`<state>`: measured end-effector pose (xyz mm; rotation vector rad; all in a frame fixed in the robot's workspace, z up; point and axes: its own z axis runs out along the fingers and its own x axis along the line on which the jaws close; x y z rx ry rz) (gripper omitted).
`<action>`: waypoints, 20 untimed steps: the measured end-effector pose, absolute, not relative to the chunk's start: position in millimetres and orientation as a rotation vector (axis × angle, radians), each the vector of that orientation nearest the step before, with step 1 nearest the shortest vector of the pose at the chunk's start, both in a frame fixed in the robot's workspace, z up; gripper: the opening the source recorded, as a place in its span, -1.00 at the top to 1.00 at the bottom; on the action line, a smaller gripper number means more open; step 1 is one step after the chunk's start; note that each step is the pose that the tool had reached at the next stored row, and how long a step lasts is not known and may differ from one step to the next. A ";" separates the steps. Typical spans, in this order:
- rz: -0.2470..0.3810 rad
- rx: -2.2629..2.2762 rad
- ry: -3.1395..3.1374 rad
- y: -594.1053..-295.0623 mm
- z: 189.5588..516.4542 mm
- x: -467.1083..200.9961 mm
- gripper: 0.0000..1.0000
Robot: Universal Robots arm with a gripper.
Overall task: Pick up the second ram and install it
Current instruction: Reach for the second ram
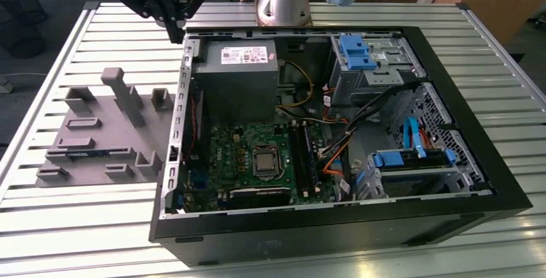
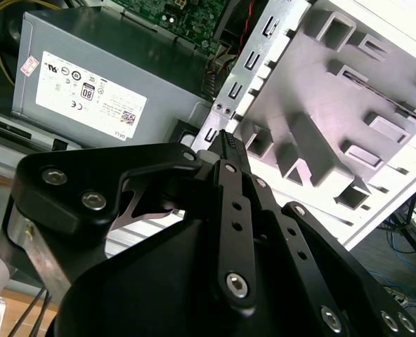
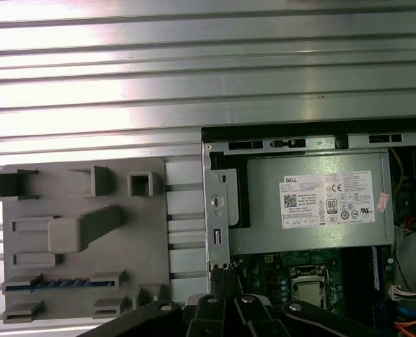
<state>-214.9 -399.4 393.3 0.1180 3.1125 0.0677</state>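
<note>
Above the far corner of the open computer case (image 1: 341, 227), on the exterior view's left, the end effector (image 1: 176, 34) hung with its fingers pointing down. In the second wrist view the end effector (image 2: 225, 137) had its two black fingers drawn together to one tip, so it looked closed, or very nearly so, with nothing between them and nothing touched. In the first wrist view the tip of the end effector (image 3: 223, 275) sat over the thin metal wall of the case, between the grey fixture plate (image 3: 74, 189) and the power supply (image 3: 313, 210).

The arm (image 1: 286, 3) rose from its base at the far edge of the worktop (image 1: 85, 239), behind the case, and reached towards the exterior view's left, its wrist held so the fingers pointed straight down.

The second ram (image 3: 60, 283) lay on edge in a low slot of the fixture plate, a thin blue strip well apart from the fingertips. In the exterior view the second ram (image 1: 85, 154) sat in the near half of the fixture plate (image 1: 111, 144), with taller grey blocks standing between it and the end effector.

Bare ribbed worktop lay open on the fixture's far side. On the fixture's other side, the case wall stood up just beside it.
</note>
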 end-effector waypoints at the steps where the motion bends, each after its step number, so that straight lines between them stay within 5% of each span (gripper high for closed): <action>1: 0.068 0.118 3.112 -399.4 393.3 -215.1 0.79; 20: 0.068 0.118 3.113 -402.6 393.3 -224.7 0.79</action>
